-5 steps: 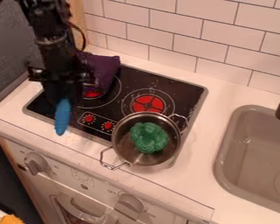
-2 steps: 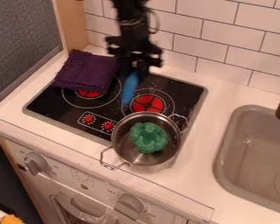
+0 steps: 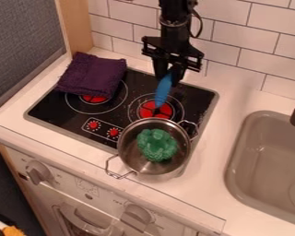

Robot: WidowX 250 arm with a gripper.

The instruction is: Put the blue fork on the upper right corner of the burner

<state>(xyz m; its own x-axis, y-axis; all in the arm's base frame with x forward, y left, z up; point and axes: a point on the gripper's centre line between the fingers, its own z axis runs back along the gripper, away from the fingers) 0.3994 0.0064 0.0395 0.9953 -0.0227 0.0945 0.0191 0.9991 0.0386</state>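
Clamping blue fork (image 3: 163, 92) in gripper (image 3: 168, 74), spacing fingers only by fork's thickness. Dangling fork over stovetop (image 3: 198, 97) near right red burner (image 3: 151, 110), beyond metal pot (image 3: 130, 150)

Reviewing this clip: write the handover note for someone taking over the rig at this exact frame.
Gripper: holds the blue fork, which hangs down over the right side of the cooktop, near the rear-right red ring.
Done: fork grasped and over the cooktop.
Left: set it down at the upper right corner, let go, back away.
Nearby: pot with green broccoli in front; purple cloth at upper left.
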